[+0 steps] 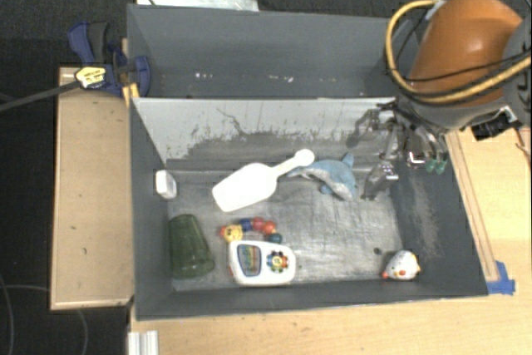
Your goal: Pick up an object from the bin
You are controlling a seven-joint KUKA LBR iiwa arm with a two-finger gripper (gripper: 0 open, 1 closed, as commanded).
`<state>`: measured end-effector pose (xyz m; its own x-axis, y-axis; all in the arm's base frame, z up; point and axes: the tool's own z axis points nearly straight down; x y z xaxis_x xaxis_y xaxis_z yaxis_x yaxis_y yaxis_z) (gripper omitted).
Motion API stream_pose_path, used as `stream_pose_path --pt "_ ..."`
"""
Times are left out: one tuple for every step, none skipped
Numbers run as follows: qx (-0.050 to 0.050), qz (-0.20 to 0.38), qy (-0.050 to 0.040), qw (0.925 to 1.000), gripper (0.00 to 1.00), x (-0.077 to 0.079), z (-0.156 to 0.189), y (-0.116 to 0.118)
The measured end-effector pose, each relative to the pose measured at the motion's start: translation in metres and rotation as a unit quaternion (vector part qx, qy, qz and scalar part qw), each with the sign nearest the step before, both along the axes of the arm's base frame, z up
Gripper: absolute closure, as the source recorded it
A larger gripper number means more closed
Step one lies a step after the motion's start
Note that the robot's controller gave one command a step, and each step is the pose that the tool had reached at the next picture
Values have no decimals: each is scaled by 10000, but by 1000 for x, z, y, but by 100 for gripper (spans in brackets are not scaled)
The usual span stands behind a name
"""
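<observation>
Gripper (378, 183) hangs low near the back wall of the bin (249, 62), right of centre; how wide it stands cannot be told. A blue soft toy (337, 177) lies just beside it toward the left wall, its long axis pointing that way.

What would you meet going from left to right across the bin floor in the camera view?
In order: small white block → dark green plastic cup → white plastic scoop → blue soft toy → small white-and-orange toy.
</observation>
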<state>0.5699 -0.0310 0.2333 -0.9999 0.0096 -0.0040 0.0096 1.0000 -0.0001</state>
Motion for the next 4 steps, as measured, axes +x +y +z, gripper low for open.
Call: stream_pose_path --pt "0 1 0 10000 0 0 0 0" --pt "-1 -65 -36 10000 0 -2 -46 -7" --pt "6 -690 -12 9976 100 -17 -159 4" --pt "4 -682 -11 9977 0 -17 -161 4"
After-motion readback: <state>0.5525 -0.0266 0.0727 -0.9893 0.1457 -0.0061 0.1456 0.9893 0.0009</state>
